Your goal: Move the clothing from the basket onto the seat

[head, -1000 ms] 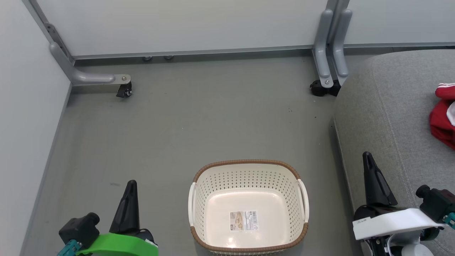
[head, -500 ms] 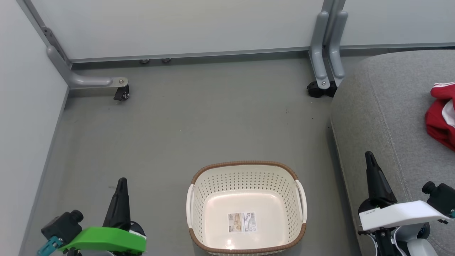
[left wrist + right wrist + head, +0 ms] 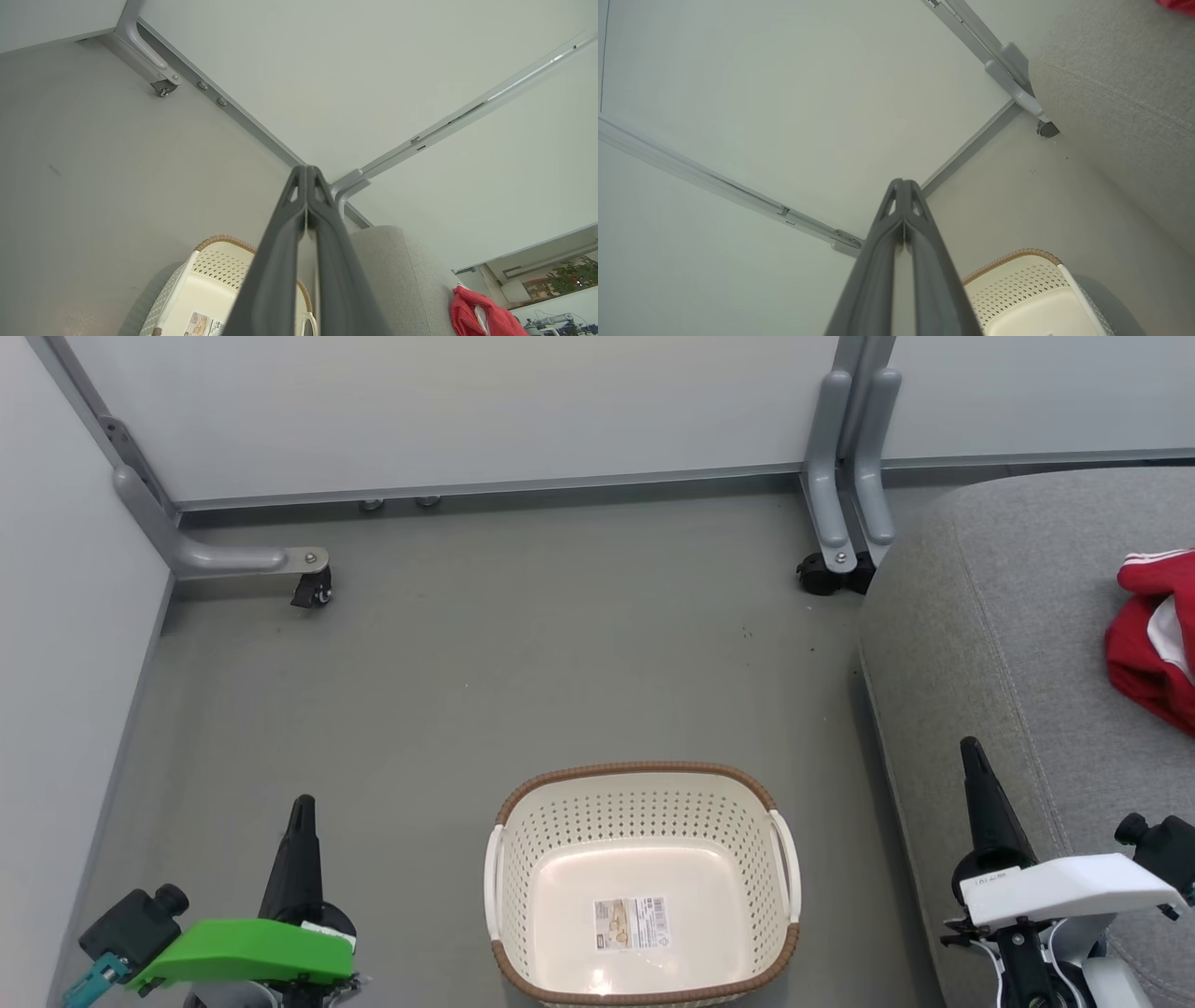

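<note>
The grey seat point(image 3: 1008, 644) stands to the right of the basket point(image 3: 635, 771), which sits on the floor point(image 3: 467, 663). The red clothing point(image 3: 1144, 644) lies on the seat, well right of the basket. The left end effector point(image 3: 302, 805) and right end effector point(image 3: 969, 749) flank the basket, each with its fingers pressed together on nothing.

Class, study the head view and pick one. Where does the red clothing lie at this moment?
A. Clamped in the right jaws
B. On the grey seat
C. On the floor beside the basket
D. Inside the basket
B: the clothing lies crumpled on the seat at the right edge of the head view, while the basket on the floor has nothing on its bottom but a label.
</note>
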Robot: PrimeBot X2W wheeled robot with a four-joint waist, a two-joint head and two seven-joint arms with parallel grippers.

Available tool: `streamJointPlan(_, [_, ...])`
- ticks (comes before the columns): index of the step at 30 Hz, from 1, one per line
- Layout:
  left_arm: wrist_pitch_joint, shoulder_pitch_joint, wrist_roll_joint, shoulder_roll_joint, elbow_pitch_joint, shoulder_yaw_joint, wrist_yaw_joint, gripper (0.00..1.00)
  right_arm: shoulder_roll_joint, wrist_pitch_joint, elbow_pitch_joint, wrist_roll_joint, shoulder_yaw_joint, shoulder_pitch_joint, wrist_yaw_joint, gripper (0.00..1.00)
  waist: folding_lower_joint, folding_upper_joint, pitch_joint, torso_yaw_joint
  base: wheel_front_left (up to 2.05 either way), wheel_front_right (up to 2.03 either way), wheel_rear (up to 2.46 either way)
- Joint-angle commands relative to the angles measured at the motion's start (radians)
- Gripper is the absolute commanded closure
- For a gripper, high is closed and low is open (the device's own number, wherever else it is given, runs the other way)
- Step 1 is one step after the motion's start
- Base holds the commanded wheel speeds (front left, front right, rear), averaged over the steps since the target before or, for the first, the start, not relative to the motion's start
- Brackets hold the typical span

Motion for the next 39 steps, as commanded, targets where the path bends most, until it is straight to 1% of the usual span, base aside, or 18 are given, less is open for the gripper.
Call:
streamJointPlan(1, [0.006, -0.026, -0.033, 0.01, -0.005, 0.007, -0.006, 1.0, -0.007, 0.007, -0.002, 0.031, -0.005, -0.026, 0.0, 1.0, 0.0, 0.0, -0.001, -0.001, 0.0, 0.0, 0.0])
streamJointPlan(21, [0.062, -0.053, -0.253, 0.012, 0.017, 0.048, -0.017, 1.0, -0.008, 0.064, 0.055, 0.251, -0.027, -0.057, 0.0, 1.0, 0.0, 0.0, -0.012, -0.018, 0.0, 0.0, 0.0])
streamJointPlan(39, [0.107, -0.072, -0.415, 0.011, 0.035, 0.082, -0.024, 1.0, -0.006, 0.108, 0.099, 0.414, -0.047, -0.081, 0.0, 1.0, 0.0, 0.0, -0.022, -0.034, 0.0, 0.0, 0.0])
